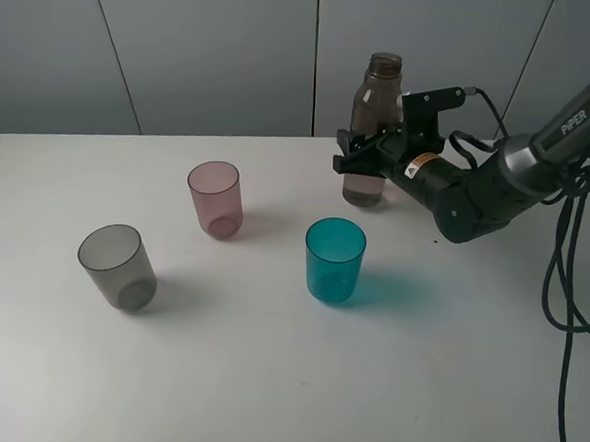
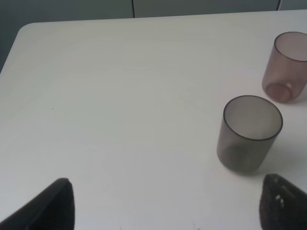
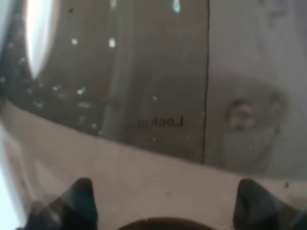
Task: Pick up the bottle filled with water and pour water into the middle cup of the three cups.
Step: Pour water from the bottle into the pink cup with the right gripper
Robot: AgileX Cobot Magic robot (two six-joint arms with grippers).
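Bottle [image 1: 375, 101]: standing upright at upper right, with the right gripper [image 1: 359, 153] clamping its body; lifting and pouring are pending. Middle cup [image 1: 214, 198]: sitting centre-left, apparently empty. Left gripper [image 2: 170, 206]: fingers resting apart.

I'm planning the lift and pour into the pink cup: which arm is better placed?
Right. The right gripper is shut on the bottle, with the pink cup close by. The left gripper is open and empty, over by the grey cup.

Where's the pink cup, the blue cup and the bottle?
pink cup [image 1: 215, 201], exterior high view, its side wall.
blue cup [image 1: 334, 264], exterior high view, its side wall.
bottle [image 1: 374, 101], exterior high view, its shoulder.
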